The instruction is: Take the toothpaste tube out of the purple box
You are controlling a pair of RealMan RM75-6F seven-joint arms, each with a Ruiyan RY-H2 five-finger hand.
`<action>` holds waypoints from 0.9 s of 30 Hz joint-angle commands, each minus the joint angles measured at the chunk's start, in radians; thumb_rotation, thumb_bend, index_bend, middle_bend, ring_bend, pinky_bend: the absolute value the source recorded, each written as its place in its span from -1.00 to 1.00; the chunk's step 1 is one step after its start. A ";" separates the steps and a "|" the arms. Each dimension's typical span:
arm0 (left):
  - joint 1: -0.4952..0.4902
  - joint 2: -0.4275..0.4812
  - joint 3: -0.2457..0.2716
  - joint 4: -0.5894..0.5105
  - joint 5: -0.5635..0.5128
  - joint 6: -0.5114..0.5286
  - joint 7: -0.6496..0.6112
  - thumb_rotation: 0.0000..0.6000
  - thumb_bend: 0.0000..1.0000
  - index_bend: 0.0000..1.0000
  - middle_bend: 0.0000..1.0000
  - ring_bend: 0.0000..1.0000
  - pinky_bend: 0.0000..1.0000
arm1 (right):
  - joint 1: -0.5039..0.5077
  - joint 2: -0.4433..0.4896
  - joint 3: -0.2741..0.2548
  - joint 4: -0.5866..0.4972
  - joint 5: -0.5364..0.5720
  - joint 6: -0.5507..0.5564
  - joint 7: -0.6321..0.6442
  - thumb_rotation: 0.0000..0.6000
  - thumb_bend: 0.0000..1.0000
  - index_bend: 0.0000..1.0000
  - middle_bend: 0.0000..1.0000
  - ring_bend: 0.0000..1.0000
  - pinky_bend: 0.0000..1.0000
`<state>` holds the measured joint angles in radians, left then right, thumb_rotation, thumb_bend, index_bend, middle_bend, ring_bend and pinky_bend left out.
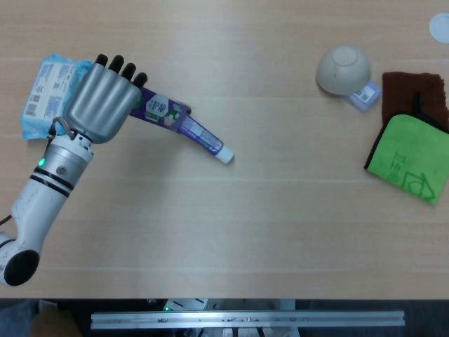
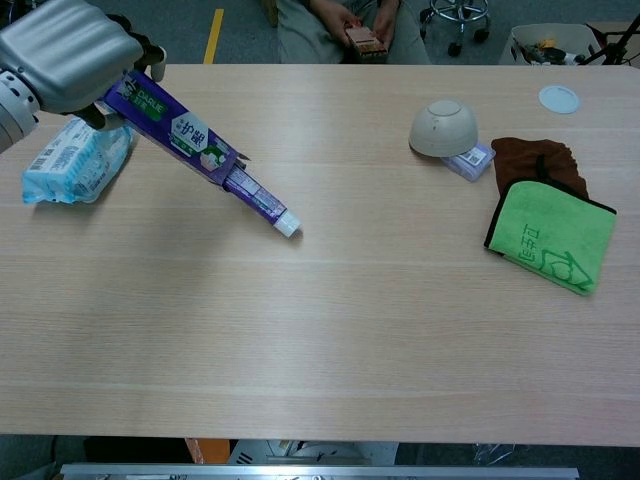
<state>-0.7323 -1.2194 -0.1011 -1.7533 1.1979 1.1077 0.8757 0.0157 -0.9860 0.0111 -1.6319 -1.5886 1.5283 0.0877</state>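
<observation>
Toothpaste tube (image 2: 262,203) sliding halfway from tilted purple box (image 2: 170,125), cap touching wooden table (image 2: 330,330); left hand (image 2: 68,53) gripping box.

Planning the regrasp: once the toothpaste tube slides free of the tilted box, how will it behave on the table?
The toothpaste tube looks slim and light, probably sliding out easily, since the left hand tilts the purple box. Its round cap may let it roll slightly.

Purple box (image 2: 170,125), purple white-capped toothpaste tube (image 2: 262,205), green cloth (image 2: 548,236).
</observation>
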 commanded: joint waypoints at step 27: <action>0.009 0.165 0.116 -0.001 0.267 -0.204 -0.551 1.00 -0.58 -0.27 -0.21 -0.37 -0.06 | 0.010 -0.003 0.000 -0.007 0.000 -0.014 -0.014 1.00 -0.60 -0.17 -0.15 -0.18 -0.17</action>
<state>-0.7294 -1.0718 -0.0095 -1.7602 1.4148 0.9238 0.3973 0.0259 -0.9889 0.0114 -1.6392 -1.5887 1.5142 0.0740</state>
